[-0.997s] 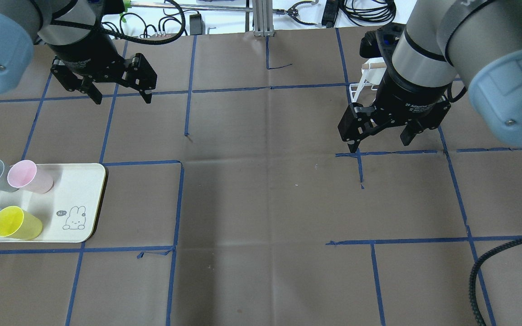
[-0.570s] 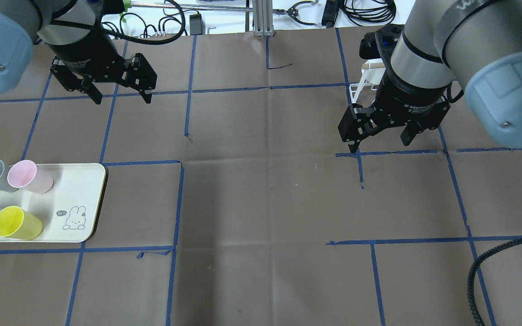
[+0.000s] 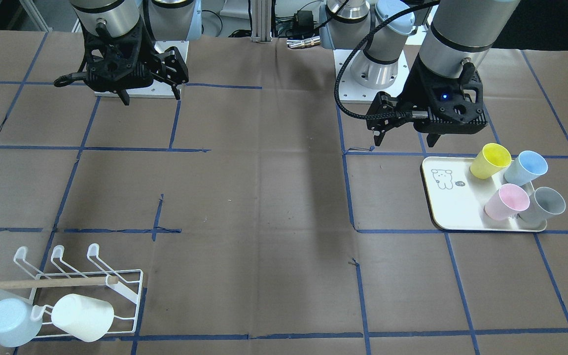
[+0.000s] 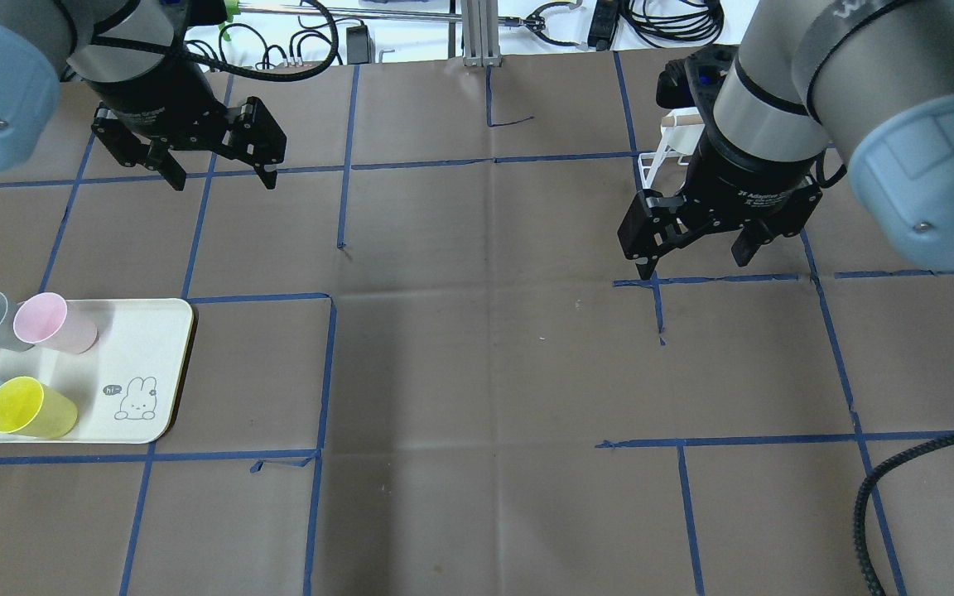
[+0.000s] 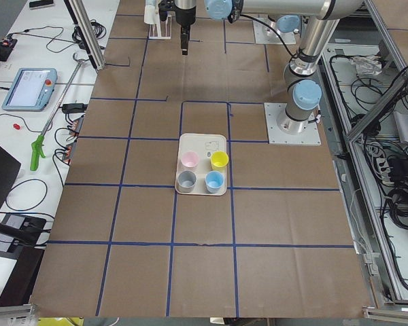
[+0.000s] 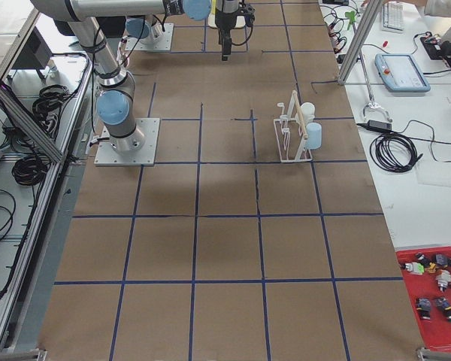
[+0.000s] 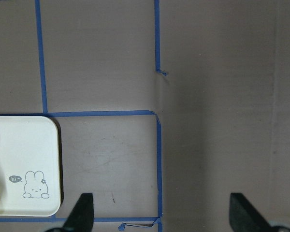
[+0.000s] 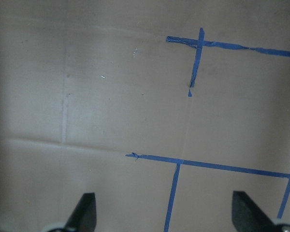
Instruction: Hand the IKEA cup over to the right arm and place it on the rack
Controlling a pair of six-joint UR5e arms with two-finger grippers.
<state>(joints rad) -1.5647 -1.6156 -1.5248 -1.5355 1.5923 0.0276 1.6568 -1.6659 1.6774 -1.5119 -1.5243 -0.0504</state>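
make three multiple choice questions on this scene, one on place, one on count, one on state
1. Where does the yellow cup stand? A) on the bare table B) on the tray C) on the floor
2. How many cups are on the rack? A) none B) two C) four
3. What state is the left gripper in? A) open, empty B) shut on a cup C) shut on nothing
Answers: 1 B: it stands upright on the cream tray. 2 B: a white cup and a pale blue cup lie on it. 3 A: its fingers stand wide apart with nothing between them.
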